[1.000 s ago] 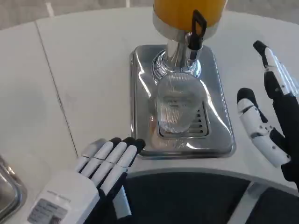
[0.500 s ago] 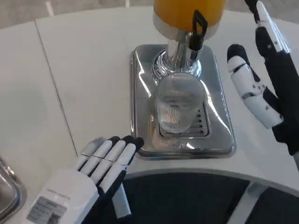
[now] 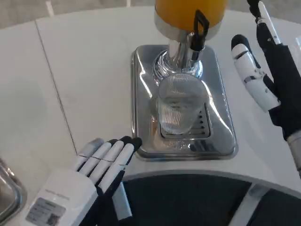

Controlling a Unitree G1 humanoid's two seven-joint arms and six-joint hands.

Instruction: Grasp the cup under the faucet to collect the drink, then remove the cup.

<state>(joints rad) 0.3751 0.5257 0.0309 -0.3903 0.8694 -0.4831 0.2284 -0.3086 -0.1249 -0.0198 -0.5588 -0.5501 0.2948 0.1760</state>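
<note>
right hand [image 3: 269,75] edged higher beside cup [image 3: 176,110], left hand [image 3: 89,183] unmoved

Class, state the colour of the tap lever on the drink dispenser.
Black, on the tap lever in the head view.

Clear ribbed glass cup [image 3: 177,110] set on the shiny steel drip tray [image 3: 141,94], directly below the black-handled faucet [image 3: 197,30] of the orange juice dispenser [image 3: 181,12], left hand [image 3: 96,176] placed before the tray's front-left corner, right hand [image 3: 268,75] held to the tray's right.

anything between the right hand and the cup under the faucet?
Nothing visible. The right hand hovers open beside the dispenser tray, with bare tray between it and the cup. The faucet lever sits above the cup.
</note>
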